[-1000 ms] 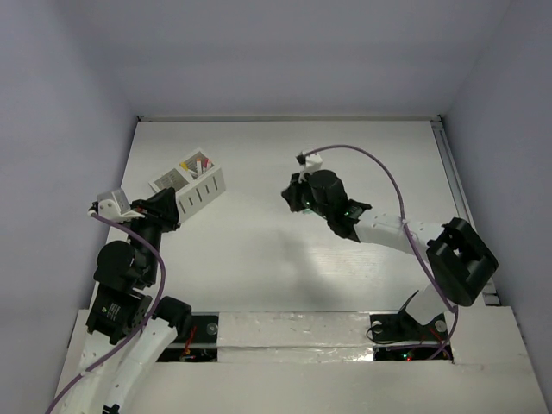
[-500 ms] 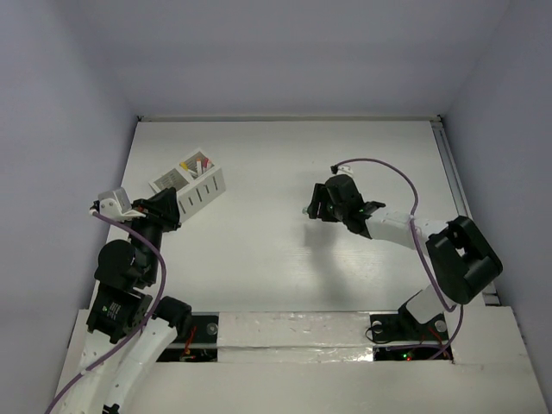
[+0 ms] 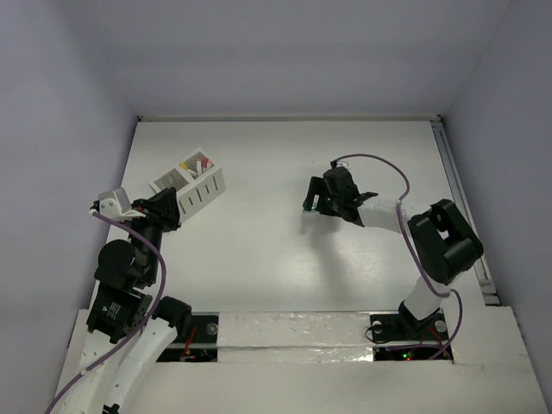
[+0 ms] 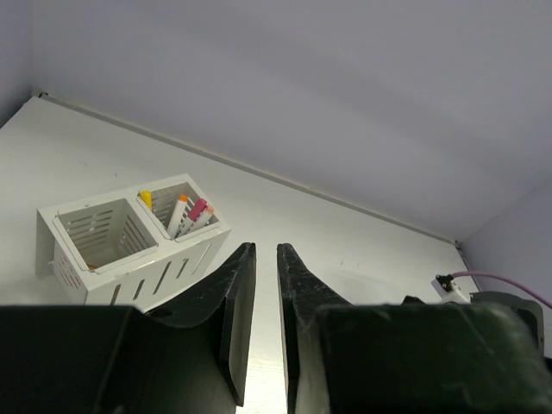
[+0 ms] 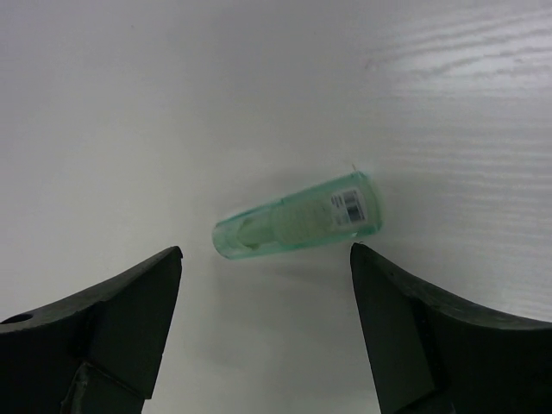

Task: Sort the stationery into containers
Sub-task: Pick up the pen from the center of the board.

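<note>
A translucent green capsule (image 5: 297, 224) lies on its side on the white table. My right gripper (image 5: 266, 250) hangs just over it, wide open, one finger on each side and neither touching it. In the top view the right gripper (image 3: 317, 205) points down at mid-table. The white two-compartment container (image 4: 129, 237) stands at the back left (image 3: 191, 185). Several pens (image 4: 186, 213) with yellow, orange and pink caps stand in its right compartment. My left gripper (image 4: 263, 250) sits just in front of the container, its jaws a narrow gap apart with nothing between them.
The table's back wall edge (image 3: 285, 118) and a rail on the right side (image 3: 457, 198) bound the surface. The right arm's purple cable (image 3: 379, 166) loops above its wrist.
The right gripper has swung down towards the table, shifted a little right and nearer, and opened from shut to wide. The left arm has not moved.
</note>
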